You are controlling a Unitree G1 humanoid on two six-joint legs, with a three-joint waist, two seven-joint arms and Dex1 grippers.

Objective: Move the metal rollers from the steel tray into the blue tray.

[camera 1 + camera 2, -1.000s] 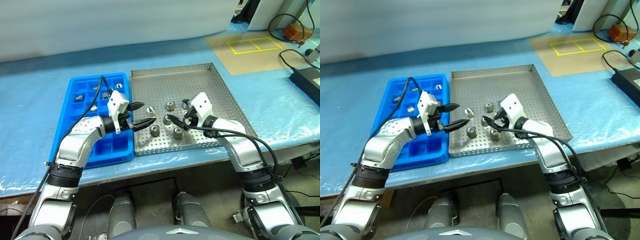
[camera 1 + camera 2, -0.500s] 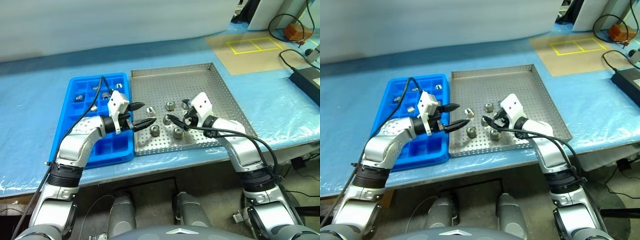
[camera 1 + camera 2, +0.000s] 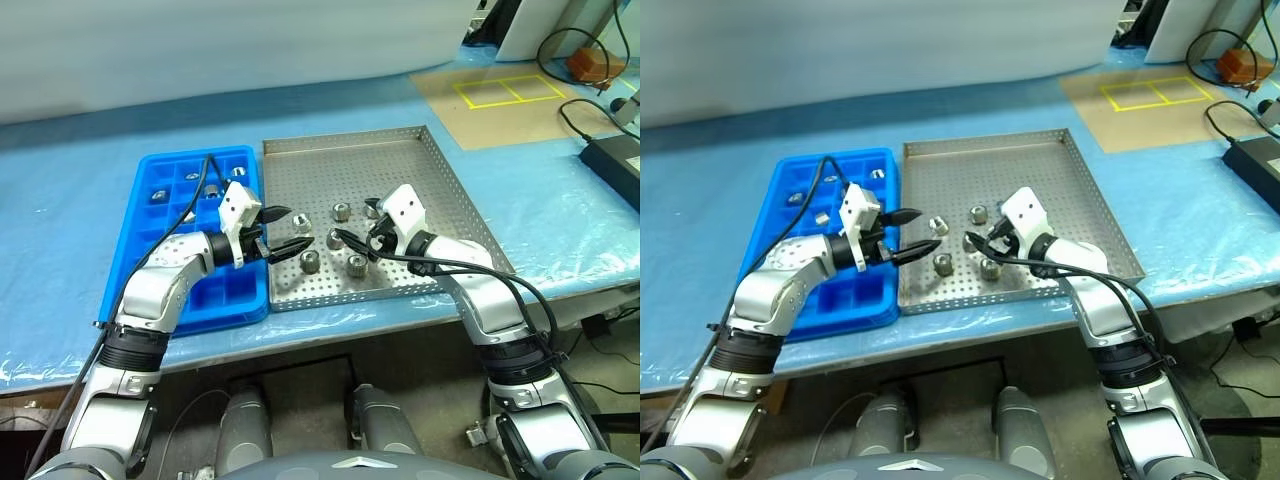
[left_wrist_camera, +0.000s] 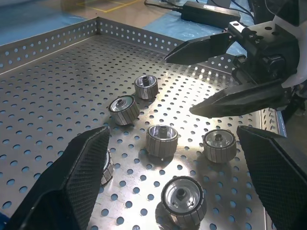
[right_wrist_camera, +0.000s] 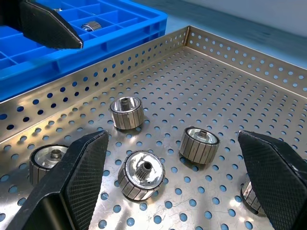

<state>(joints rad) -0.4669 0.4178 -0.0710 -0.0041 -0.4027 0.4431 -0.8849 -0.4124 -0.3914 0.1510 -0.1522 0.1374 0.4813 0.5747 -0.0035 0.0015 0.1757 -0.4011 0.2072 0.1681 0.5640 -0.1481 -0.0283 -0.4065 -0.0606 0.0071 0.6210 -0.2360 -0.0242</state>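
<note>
The steel tray [image 3: 400, 160] sits on the blue-covered worktop [image 3: 60, 200] with the blue tray [image 3: 150, 250] touching its left rim. Several rollers [image 3: 340, 211] lie loose on the perforated floor in the tray's near half, close together but apart from one another. A few more rollers rest in far cells of the blue tray [image 3: 158, 196]. The left pincer [image 3: 285, 232] hangs over the steel tray's left edge, jaws wide apart and empty, pointing toward the rollers. The right pincer [image 3: 352, 232] faces it from the other side, just above the cluster, also spread wide and gripping nothing; its fingers [image 4: 206, 48] show in the left wrist view
</note>
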